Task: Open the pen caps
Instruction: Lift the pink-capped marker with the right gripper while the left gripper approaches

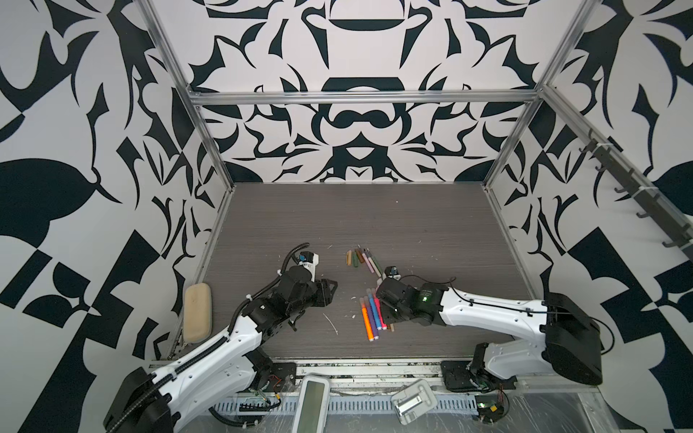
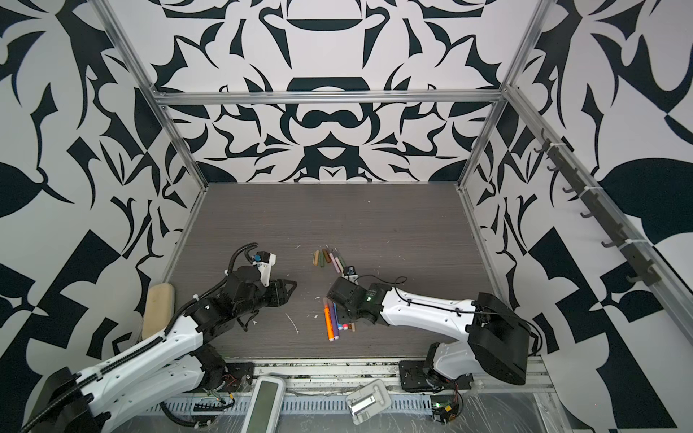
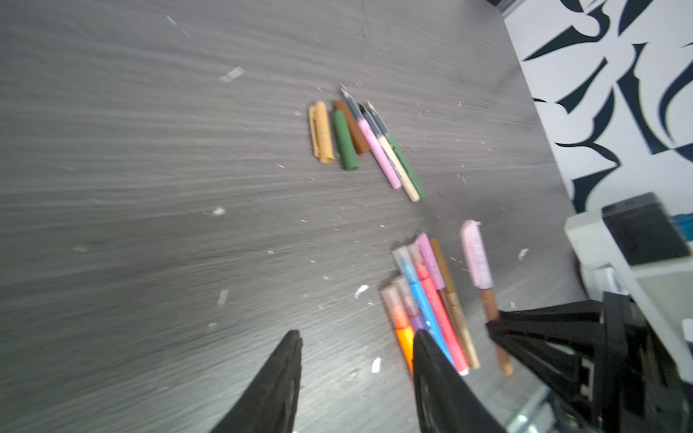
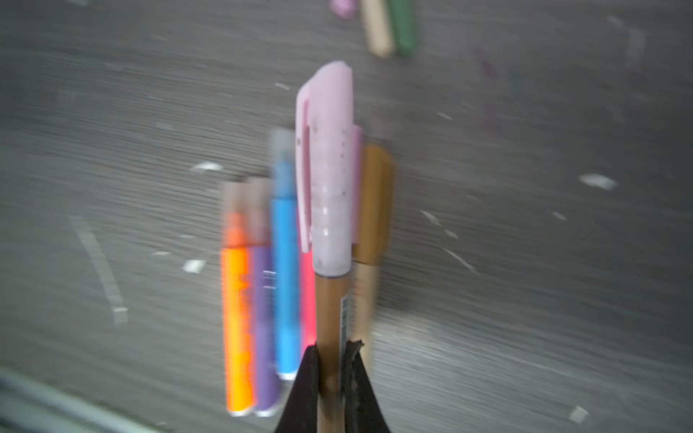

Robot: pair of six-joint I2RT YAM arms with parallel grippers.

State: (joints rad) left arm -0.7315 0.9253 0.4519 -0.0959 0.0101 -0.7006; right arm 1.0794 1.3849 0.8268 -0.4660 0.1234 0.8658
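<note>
My right gripper is shut on the barrel of a brown pen, and the pen's pale pink cap is still on it. The left wrist view shows that pen lifted beside a row of capped pens in orange, purple, blue, red-pink and tan. My left gripper is open with nothing between its fingers, and it hangs left of that row. Farther back lie three loose pen caps, tan, green and brown. Three uncapped pens lie next to them.
A beige case lies along the table's left edge. Small white scraps are scattered over the grey table. Two grey devices sit beyond the front rail. Patterned walls close the left, right and back sides.
</note>
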